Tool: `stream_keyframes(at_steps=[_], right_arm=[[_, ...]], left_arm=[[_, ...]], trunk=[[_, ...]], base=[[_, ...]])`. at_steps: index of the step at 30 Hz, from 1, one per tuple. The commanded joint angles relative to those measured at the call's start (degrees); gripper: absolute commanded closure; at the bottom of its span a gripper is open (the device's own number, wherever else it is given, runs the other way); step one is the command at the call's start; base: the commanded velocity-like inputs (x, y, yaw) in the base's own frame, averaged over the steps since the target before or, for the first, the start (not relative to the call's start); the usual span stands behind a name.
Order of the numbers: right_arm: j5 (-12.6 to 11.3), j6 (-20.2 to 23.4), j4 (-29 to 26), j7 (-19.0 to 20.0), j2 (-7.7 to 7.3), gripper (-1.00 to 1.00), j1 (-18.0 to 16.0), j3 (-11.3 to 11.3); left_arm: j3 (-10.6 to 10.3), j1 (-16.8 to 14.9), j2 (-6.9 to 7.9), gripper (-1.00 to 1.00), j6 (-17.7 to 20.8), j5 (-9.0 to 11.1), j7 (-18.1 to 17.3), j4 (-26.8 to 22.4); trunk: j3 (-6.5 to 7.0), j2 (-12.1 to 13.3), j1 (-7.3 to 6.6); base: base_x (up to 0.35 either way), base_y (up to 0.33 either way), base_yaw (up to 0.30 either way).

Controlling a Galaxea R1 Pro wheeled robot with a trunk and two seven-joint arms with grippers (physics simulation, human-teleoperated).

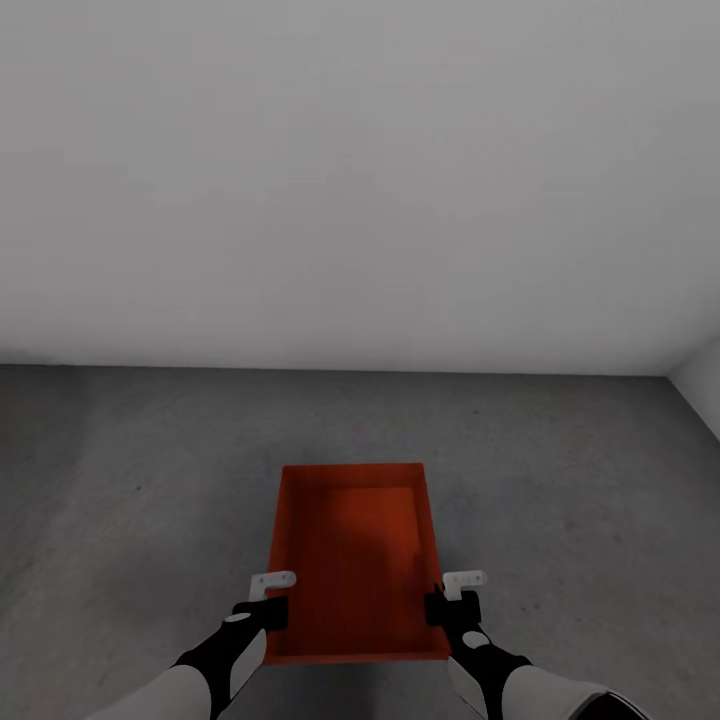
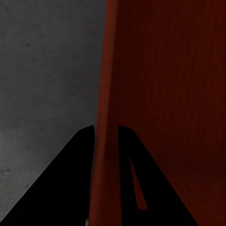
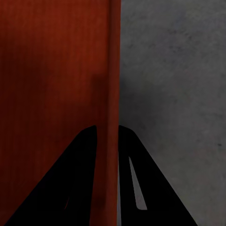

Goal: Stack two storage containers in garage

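One red-orange open-top storage container (image 1: 355, 550) sits between my two arms over the grey concrete floor (image 1: 150, 480) of the garage. My left gripper (image 1: 268, 600) is shut on its left side wall, one finger inside and one outside. In the left wrist view the dark fingers (image 2: 80, 160) straddle that red wall (image 2: 106, 70). My right gripper (image 1: 447, 598) is shut on the right side wall in the same way, as the right wrist view shows (image 3: 107, 127). The container (image 3: 56, 70) is empty. Whether it rests on the floor or hangs just above it, I cannot tell.
A plain white wall (image 1: 360, 180) rises straight ahead, beyond a stretch of bare concrete. A second white wall (image 1: 702, 385) meets it at the far right corner. Mottled grey floor (image 2: 47, 70) spreads to both sides of the container.
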Motion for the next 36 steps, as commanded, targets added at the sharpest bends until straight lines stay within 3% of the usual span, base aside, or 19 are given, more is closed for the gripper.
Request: stream_keyframes(at_steps=[1, 16, 36], right_arm=[[0.08, 0.0, -0.24, -0.05, 0.29, 1.0, -0.06, -3.28], [0.08, 0.0, -0.24, -0.05, 0.29, 1.0, -0.06, -3.28], [0.08, 0.0, -0.24, -0.05, 0.27, 1.0, -0.06, -3.28]], left_arm=[[-0.22, 0.04, -0.06, 1.0, 0.21, 0.69, 0.44, -0.13], [-0.22, 0.03, -0.06, 1.0, 0.2, 0.63, 0.44, -0.13], [-0.21, 0.04, -0.06, 1.0, 0.21, 0.61, 0.44, -0.13]], trunk=[[-0.22, -0.44, 0.22], [-2.91, -6.46, 3.52], [-2.91, -6.46, 3.52]], base=[[0.0, 0.0, 0.0], [0.0, 0.0, 0.0], [0.0, 0.0, 0.0]])
